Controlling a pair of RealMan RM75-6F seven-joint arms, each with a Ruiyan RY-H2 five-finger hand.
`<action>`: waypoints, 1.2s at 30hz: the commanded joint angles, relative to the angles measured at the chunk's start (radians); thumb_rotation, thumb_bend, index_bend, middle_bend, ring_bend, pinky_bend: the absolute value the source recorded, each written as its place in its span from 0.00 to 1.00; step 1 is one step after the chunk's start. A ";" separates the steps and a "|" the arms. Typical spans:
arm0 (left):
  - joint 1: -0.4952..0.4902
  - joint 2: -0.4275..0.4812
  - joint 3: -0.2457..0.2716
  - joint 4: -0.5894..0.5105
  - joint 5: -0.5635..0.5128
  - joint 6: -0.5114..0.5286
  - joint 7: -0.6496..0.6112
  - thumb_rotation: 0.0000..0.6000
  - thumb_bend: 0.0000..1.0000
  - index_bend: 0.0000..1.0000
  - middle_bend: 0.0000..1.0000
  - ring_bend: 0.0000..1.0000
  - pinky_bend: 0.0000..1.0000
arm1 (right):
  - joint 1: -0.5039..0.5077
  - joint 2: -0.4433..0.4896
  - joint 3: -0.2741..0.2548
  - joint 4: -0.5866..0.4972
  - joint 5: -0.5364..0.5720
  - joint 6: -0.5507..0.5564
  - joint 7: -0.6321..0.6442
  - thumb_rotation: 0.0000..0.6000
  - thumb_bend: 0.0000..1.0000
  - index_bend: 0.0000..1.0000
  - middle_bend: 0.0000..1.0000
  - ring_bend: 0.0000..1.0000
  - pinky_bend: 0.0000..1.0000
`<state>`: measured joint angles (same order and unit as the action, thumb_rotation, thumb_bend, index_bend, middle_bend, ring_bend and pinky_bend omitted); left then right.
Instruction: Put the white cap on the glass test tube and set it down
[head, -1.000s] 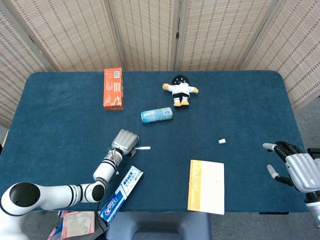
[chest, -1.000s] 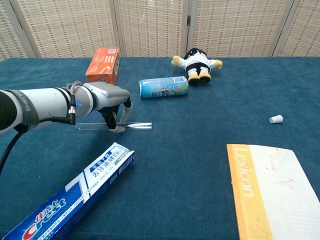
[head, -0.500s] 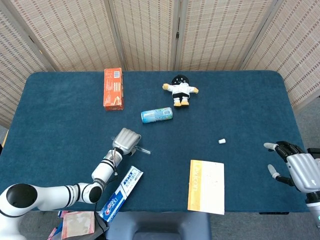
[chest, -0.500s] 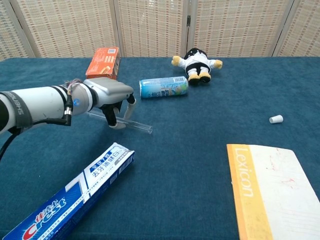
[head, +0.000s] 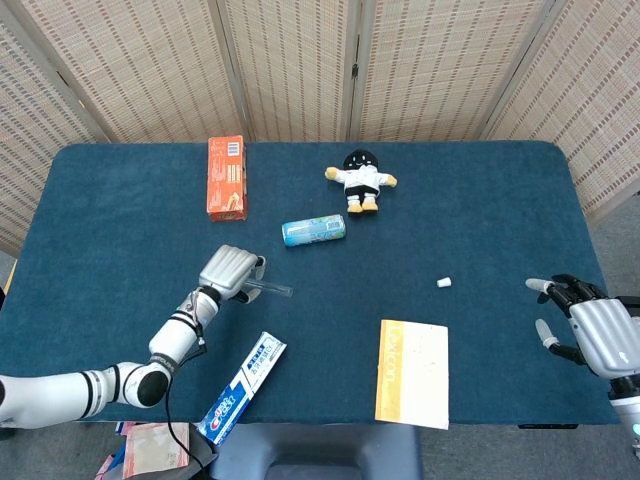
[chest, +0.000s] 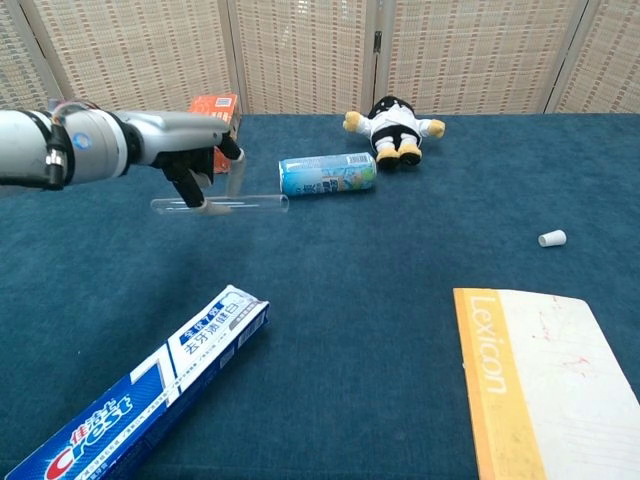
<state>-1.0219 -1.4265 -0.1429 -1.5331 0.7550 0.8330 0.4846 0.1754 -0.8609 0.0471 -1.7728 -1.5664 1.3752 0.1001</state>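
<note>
My left hand (head: 228, 272) (chest: 190, 160) holds the clear glass test tube (chest: 222, 205) (head: 270, 289) level above the blue cloth, its free end pointing toward the table's middle. The small white cap (head: 444, 283) (chest: 551, 238) lies alone on the cloth, far to the right of the tube. At the table's right edge my right hand (head: 590, 330) hovers with its fingers apart and nothing in it; the chest view does not show it.
A toothpaste box (head: 242, 389) (chest: 140, 396) lies near the front left edge. A yellow-spined book (head: 412, 373) (chest: 545, 380) sits front right. Further back lie a blue can (head: 314, 230) (chest: 328, 174), an orange box (head: 226, 177) and a plush doll (head: 361, 180).
My left hand has lifted the test tube off the cloth and drawn it straight up. My right hand has barely shifted.
</note>
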 joint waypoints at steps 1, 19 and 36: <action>0.013 0.054 -0.005 -0.060 -0.028 0.003 -0.006 1.00 0.36 0.59 1.00 1.00 1.00 | 0.036 0.012 0.013 -0.023 0.013 -0.050 -0.034 1.00 0.54 0.23 0.52 0.45 0.55; 0.041 0.112 0.020 -0.145 -0.035 0.065 0.001 1.00 0.36 0.59 1.00 1.00 1.00 | 0.307 -0.027 0.056 -0.039 0.285 -0.538 -0.183 1.00 0.82 0.23 0.96 0.96 0.96; 0.046 0.115 0.027 -0.168 -0.034 0.087 0.017 1.00 0.36 0.59 1.00 1.00 1.00 | 0.486 -0.227 0.030 0.232 0.617 -0.757 -0.314 1.00 0.91 0.23 1.00 1.00 1.00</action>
<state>-0.9757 -1.3117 -0.1156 -1.7008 0.7211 0.9201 0.5013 0.6406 -1.0644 0.0874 -1.5663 -0.9749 0.6384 -0.1945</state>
